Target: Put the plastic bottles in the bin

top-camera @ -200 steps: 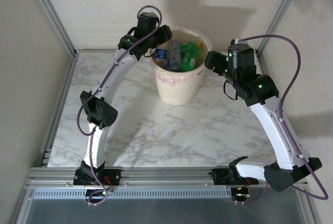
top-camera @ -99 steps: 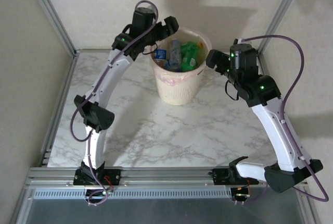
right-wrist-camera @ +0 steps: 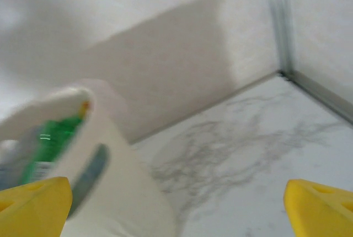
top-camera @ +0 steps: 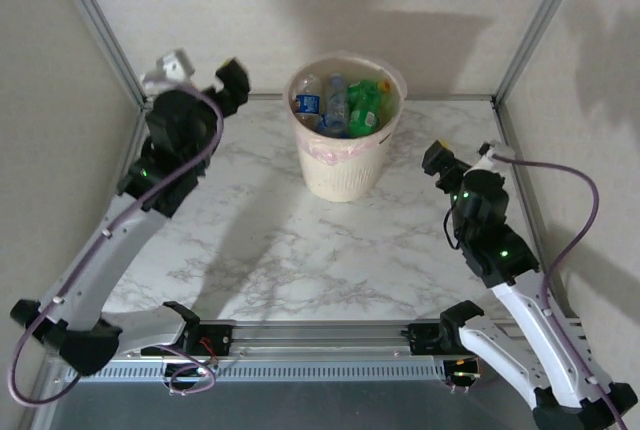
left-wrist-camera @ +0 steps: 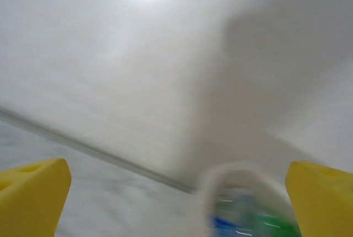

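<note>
Bin (top-camera: 345, 172): round, tapered, pale pink-beige plastic bucket, upright at the far middle of the white marble-patterned table top (top-camera: 270, 250), with a thin translucent liner (top-camera: 322, 153) folded over the rim.
Bottles (top-camera: 342, 105): small plastic ones heaped inside the bin to about rim level. Clear with blue labels on the left, green on the right.
Left gripper (top-camera: 203, 78): at the far left, well apart from the bin. Yellow pads (left-wrist-camera: 33, 193) spread wide, nothing between them.
Right gripper (top-camera: 462, 155): right of the bin and nearer, also well apart. Pads (right-wrist-camera: 317, 206) spread wide, holding nothing.
Step in hand: judged as the stand-off once the load is in, with both grippers empty and every bottle in view inside the bin.
Doing it well: keep both jaws spread and both wrists above rim height near the bin. Steer wide of the liner, thin enough to snag and drag. Avoid nudging the bucket, likely light and easy to tip. Scan the marble for stragglers before resting.
Materials: smooth matte bucket wall, glossy thin-walled bottles, hard slick table face, blocky wedge-shaped pads.
Poor view: left wrist picture smeared. Pale arc with blue and green at its lower edge, probably the bin mouth.
</note>
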You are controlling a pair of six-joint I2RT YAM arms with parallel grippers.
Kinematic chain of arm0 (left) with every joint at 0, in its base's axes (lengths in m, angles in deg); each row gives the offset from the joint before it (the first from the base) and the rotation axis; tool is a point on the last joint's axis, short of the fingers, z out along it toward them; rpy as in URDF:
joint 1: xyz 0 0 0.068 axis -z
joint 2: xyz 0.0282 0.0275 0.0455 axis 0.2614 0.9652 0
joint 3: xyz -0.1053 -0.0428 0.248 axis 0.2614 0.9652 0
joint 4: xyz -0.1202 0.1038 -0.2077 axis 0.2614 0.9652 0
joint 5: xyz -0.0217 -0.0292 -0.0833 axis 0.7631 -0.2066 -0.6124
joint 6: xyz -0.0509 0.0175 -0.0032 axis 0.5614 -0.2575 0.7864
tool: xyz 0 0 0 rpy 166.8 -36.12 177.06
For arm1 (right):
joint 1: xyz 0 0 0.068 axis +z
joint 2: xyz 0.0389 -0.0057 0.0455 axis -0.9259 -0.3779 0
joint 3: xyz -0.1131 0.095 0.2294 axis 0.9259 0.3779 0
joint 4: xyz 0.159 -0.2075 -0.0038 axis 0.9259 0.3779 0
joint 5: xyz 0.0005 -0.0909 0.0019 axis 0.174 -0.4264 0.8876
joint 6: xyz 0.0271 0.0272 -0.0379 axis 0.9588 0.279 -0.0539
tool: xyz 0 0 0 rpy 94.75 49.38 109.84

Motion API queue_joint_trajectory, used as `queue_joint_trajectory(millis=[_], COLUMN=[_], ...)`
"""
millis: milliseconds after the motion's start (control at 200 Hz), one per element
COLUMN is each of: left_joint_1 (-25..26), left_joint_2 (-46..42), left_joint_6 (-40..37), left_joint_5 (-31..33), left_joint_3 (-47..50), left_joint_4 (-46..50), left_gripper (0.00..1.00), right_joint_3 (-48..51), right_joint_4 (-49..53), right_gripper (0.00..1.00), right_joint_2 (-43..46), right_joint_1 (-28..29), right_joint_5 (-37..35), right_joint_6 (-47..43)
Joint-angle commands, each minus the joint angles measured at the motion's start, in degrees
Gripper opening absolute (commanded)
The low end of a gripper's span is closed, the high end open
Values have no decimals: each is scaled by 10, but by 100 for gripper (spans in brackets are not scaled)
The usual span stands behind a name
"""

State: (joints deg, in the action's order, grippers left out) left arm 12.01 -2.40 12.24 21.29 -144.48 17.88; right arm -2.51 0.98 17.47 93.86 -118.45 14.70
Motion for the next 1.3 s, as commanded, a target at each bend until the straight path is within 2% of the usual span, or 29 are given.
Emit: queue_joint_trajectory(millis=[0,90,195,305,411,431,461,526,596,661,711,751,776,796,831,876,891,916,946,991,1041,1086,1131,1297], left_joint_1=[-19,-65,-110,-117,-123,-126,-130,-143,-153,-160,-168,-175,-179,-191,-206,-219,-228,-234,-233,-234,-228,-229,-227,-214], left_joint_2=[-8,-23,-21,-10,45,53,60,83,108,135,166,198,188,184,192,180,182,205,222,197,217,202,213,209], left_joint_6=[-105,-79,-35,-97,-129,-135,-124,-137,-157,-175,-181,-191,-177,-168,-167,-158,-155,-151,-163,-148,-161,-154,-159,-166], left_joint_5=[201,212,223,175,155,155,141,102,68,56,47,39,27,0,-32,-73,-95,-112,-111,-109,-98,-100,-95,-74], left_joint_3=[203,332,447,564,623,622,606,597,602,603,605,618,603,592,600,616,627,648,668,651,657,650,653,646], left_joint_4=[-136,-193,-265,-445,-572,-576,-544,-574,-644,-705,-746,-818,-759,-727,-762,-763,-786,-847,-914,-832,-883,-840,-866,-845], left_gripper=[100,99,100,99,99,99,99,99,99,99,99,99,99,99,99,99,99,99,99,99,99,99,99,99], right_joint_3=[50,97,173,239,266,268,257,275,310,326,331,326,327,329,331,367,372,367,364,369,366,368,367,371], right_joint_4=[-65,-91,-187,-302,-393,-429,-423,-545,-714,-820,-874,-819,-824,-835,-830,-895,-928,-911,-882,-913,-893,-906,-896,-908], right_gripper=[99,99,99,99,99,99,99,99,99,99,99,99,99,99,99,99,99,99,99,99,99,99,99,99], right_joint_2=[-60,-119,-173,-244,-324,-338,-347,-365,-382,-415,-446,-433,-436,-438,-437,-463,-469,-462,-454,-464,-458,-462,-458,-460], right_joint_1=[-8,-21,-45,-82,-110,-117,-124,-138,-162,-180,-195,-214,-233,-237,-238,-239,-239,-240,-244,-245,-244,-245,-244,-244], right_joint_5=[-112,-163,-220,-264,-288,-278,-250,-206,-89,31,111,164,198,206,225,243,236,227,233,231,232,232,232,233], right_joint_6=[-29,-31,-22,-20,-31,-60,-58,-106,-186,-252,-270,-248,-244,-244,-245,-256,-258,-249,-241,-246,-243,-245,-245,-247])
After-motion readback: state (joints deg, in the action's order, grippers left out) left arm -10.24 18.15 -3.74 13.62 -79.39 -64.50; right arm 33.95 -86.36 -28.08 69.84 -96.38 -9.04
